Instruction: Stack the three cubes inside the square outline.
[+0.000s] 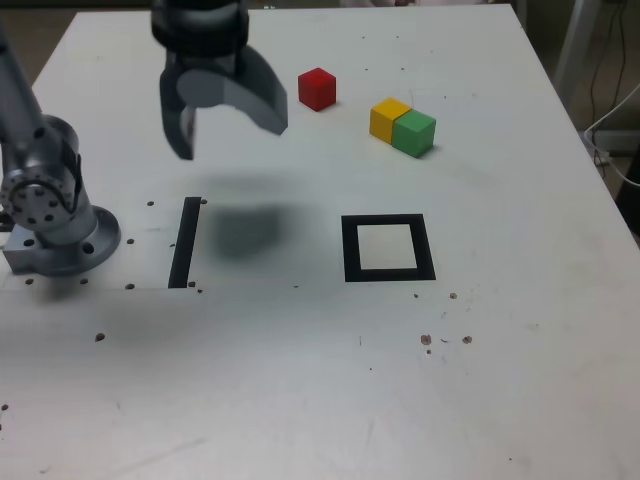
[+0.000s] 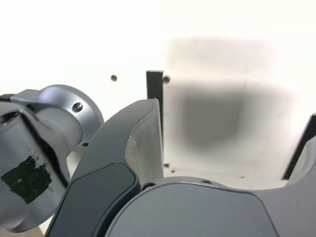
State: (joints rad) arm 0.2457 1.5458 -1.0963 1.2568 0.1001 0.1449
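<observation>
above the table [image 1: 520, 380], gripper [image 1: 228, 128] spread wide and empty, its top cut off

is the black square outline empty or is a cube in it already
Empty. The square outline shows only its white centre; the red, yellow and green cubes sit beyond it.
</observation>
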